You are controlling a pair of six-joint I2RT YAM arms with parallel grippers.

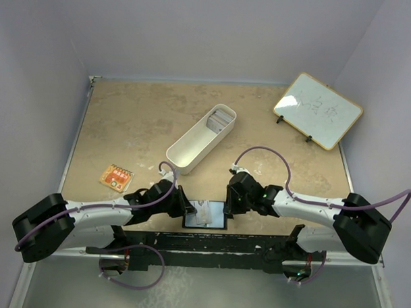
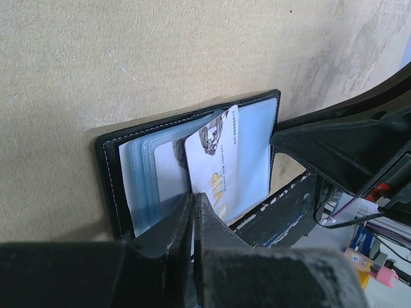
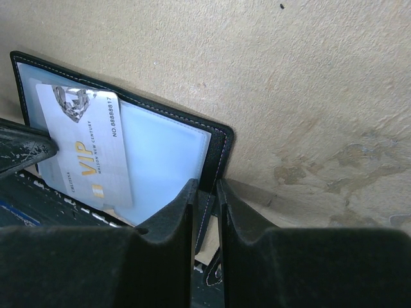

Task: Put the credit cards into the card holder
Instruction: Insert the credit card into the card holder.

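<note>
Left gripper [image 2: 194, 200]: clenched on credit card [image 2: 221, 160], which lies tilted over the open card holder [image 2: 108, 168].
Right gripper [image 3: 204, 192]: pinching card holder's right edge.
Next: square card to sleeve [image 3: 164, 147] mouth, slide flat, holder pinned.

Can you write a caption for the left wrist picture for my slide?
The left gripper pinches a silver VIP card over the open black card holder.
</note>
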